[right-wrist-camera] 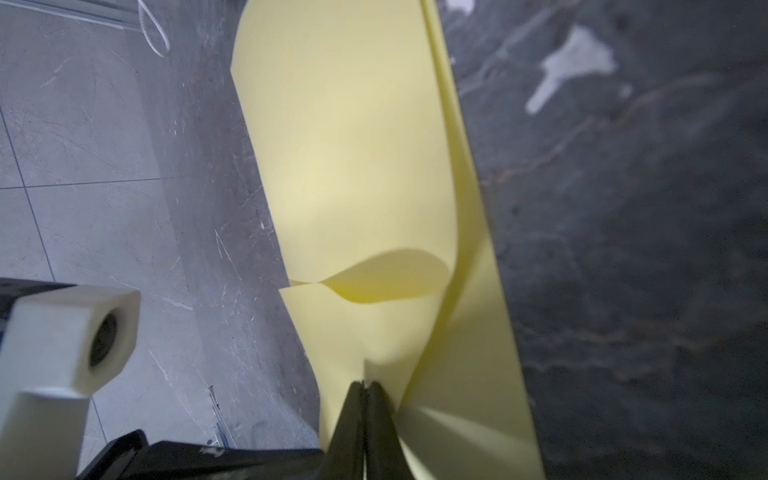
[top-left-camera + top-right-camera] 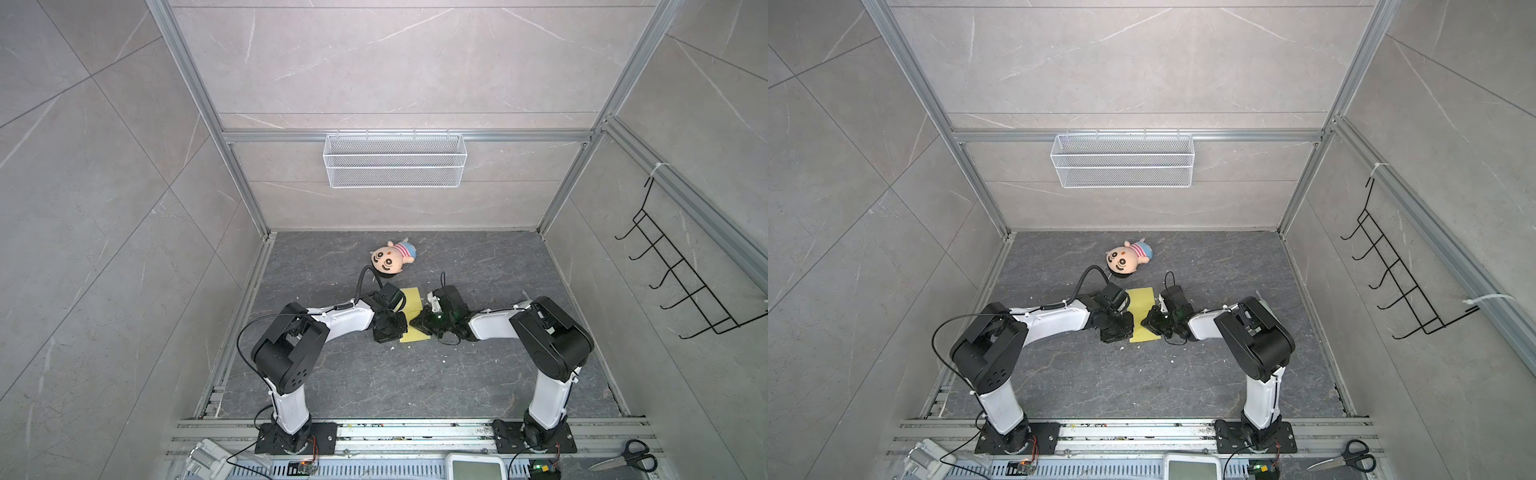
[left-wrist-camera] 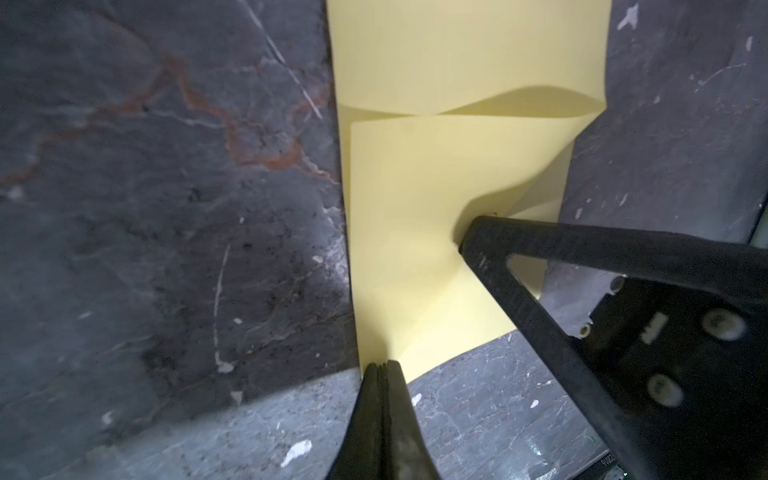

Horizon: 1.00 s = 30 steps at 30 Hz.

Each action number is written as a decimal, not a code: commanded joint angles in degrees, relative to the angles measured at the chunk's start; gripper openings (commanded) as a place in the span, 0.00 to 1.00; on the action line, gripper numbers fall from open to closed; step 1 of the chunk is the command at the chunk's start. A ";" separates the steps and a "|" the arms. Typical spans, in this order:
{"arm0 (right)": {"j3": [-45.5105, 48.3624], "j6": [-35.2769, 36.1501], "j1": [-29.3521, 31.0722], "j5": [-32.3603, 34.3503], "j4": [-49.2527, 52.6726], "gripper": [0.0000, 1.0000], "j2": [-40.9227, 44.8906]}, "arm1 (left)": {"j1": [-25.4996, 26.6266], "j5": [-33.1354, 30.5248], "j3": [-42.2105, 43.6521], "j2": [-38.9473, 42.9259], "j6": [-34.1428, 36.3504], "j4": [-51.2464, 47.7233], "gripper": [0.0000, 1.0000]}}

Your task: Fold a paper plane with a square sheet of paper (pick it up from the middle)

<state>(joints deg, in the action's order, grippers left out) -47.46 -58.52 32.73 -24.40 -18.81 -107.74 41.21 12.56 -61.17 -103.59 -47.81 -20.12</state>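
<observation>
Pale-yellow sheet (image 2: pixel 412 302), thin, smooth, doubled into oblong, lies between claws on dark veined slab (image 3: pixel 166 249). Right claw (image 1: pixel 365 384) pinches buckled upper layer. Left claw (image 3: pixel 382 368) pressed together at sheet's edge; grip unclear.

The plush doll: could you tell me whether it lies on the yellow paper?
No, the plush doll lies on the dark table, apart from the square sheet of paper.

paper (image 2: pixel 411 305): plain yellow | doll (image 2: pixel 392 257): pink-striped | tabletop (image 2: pixel 415 374): veined dark grey
</observation>
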 commanded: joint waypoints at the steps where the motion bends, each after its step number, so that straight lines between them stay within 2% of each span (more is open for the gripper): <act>1: 1.32 -0.53 -0.65 3.71 3.34 0.08 -1.79 | 0.12 0.44 -2.49 -0.49 -0.39 -0.09 0.02; 7: 1.36 -0.33 -0.66 3.66 3.60 0.08 -2.16 | 0.01 -0.80 -3.96 -0.23 0.21 -0.31 0.03; 16: 1.41 -0.63 -0.65 4.06 4.12 0.08 -2.65 | 0.01 -2.15 -8.21 -5.68 1.28 -5.54 0.04; 22: 1.10 -0.65 -0.65 4.62 5.66 0.08 -2.82 | 0.92 0.27 -8.27 -6.53 1.38 -8.43 0.04; 30: 0.80 -0.72 -0.69 5.41 7.09 0.08 -3.24 | 2.82 -0.34 -6.52 -4.71 1.22 -12.64 0.04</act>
<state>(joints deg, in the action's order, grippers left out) -47.48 -58.76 32.58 -24.16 -18.94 -107.94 42.94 11.20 -68.66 -109.16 -47.72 -25.69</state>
